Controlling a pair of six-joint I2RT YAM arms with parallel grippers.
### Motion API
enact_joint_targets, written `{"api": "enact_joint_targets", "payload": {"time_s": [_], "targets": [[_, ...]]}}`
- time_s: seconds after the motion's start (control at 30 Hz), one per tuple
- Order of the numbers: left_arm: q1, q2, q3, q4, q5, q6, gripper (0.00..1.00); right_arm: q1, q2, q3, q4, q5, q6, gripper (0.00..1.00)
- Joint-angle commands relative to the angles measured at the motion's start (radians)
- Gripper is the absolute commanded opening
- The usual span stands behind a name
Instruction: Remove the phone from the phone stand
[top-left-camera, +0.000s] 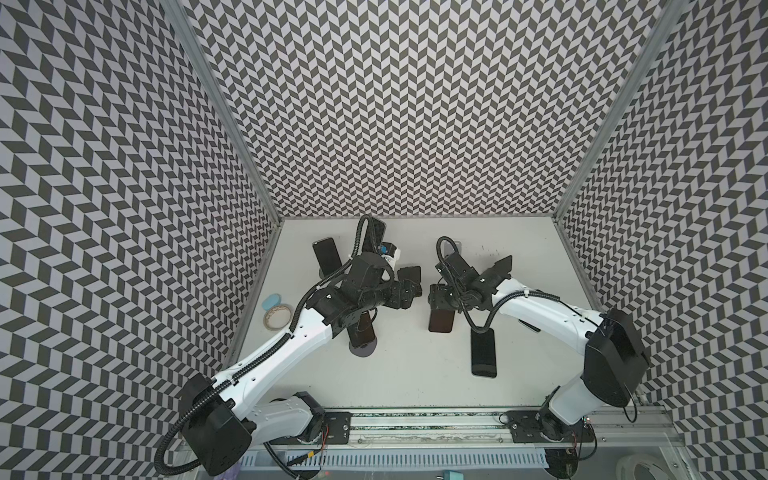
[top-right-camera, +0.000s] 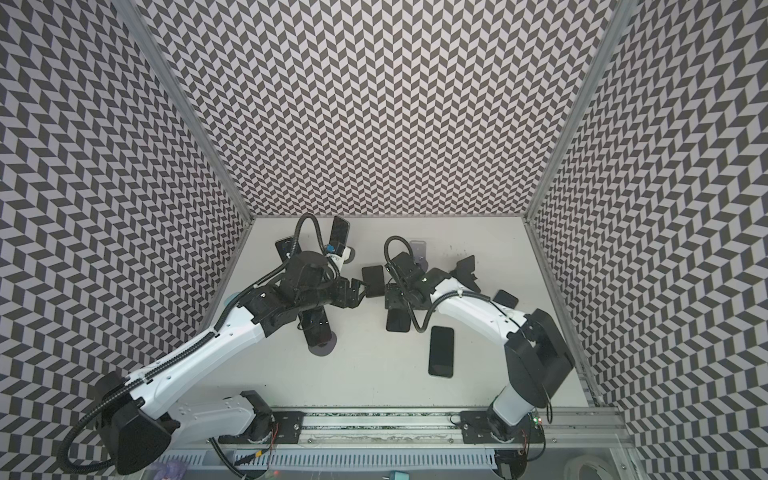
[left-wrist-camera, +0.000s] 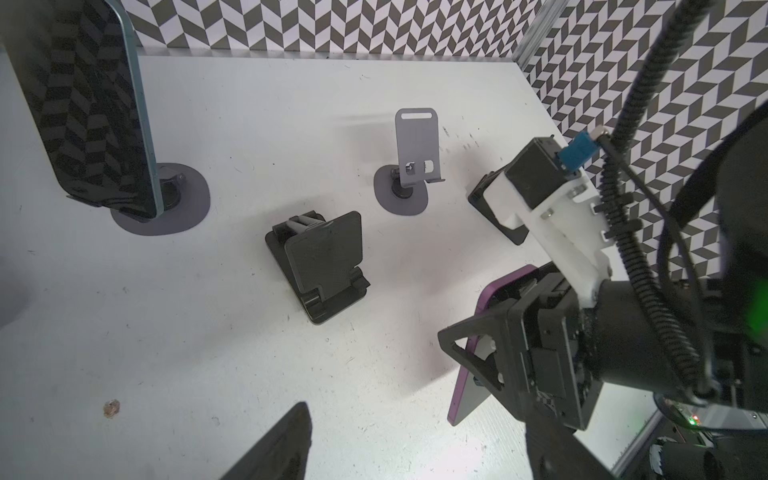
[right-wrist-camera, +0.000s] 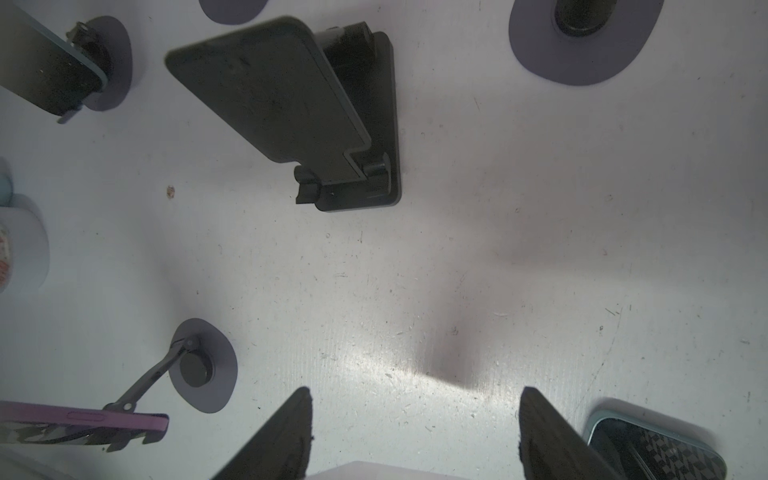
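Your right gripper holds the purple phone, off its phone stand; your left gripper gapes empty and faces a black stand.

- White bench, scuffed and scratched; small brown spot on it in the left wrist view.
- Tape roll lying flat near the bench's left edge.
- Light-blue oval disc just behind the tape roll, touching or overlapping it, can't tell which.
- Grey/white chevron walls on three sides.
- Aluminium corner posts at the wall joints.
- Metal rail along the front edge.
- White slotted cable duct below the rail.
- Second, translucent tape roll outside the enclosure, front right.
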Motion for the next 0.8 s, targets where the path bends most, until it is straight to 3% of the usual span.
{"api": "enact_joint_targets", "payload": {"time_s": [0.0, 0.43, 0.77], "targets": [[-0.006, -0.011, -0.004, -0.012, -0.017, 0.012, 0.81, -0.002, 0.022, 0.049, 0.023, -0.005, -0.011, 0.5], [-0.029, -0.069, -0.063, -0.003, -0.054, -0.079, 0.81, -0.003, 0.045, 0.055, -0.044, -0.068, -0.052, 0.5], [-0.044, -0.003, -0.054, -0.004, -0.047, -0.032, 0.81, -0.003, 0.058, -0.011, -0.022, -0.08, -0.063, 0.5]]}}
